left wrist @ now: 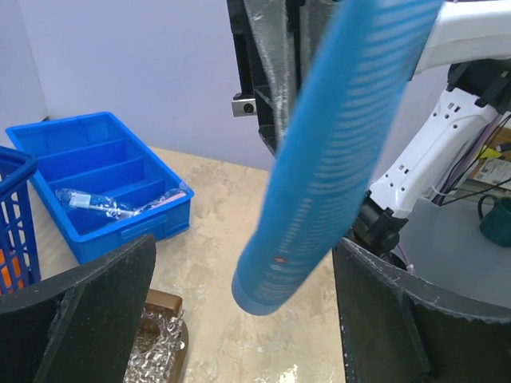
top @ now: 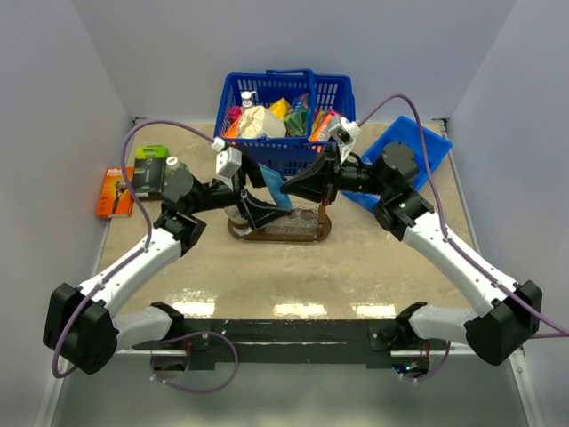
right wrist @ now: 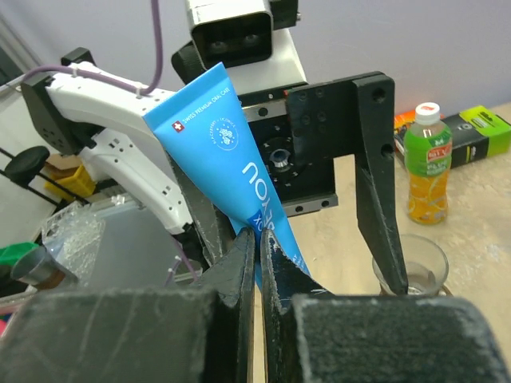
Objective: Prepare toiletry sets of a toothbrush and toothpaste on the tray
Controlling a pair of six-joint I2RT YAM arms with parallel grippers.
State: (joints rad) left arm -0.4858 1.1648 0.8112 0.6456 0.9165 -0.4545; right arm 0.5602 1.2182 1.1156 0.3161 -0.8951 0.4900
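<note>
My right end effector (right wrist: 257,255) pinches the toothpaste tube (right wrist: 215,136) above the tray (top: 307,237), probably so my wide-open left end effector (left wrist: 243,267) can take it.

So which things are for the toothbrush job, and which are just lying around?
For the job: toothpaste tube pinched by the right gripper; the open left gripper around it; wooden tray; glass cup; probably the wrapped stick in the blue bin.
Lying about: blue basket, orange drink bottle, green box, orange packet.
</note>
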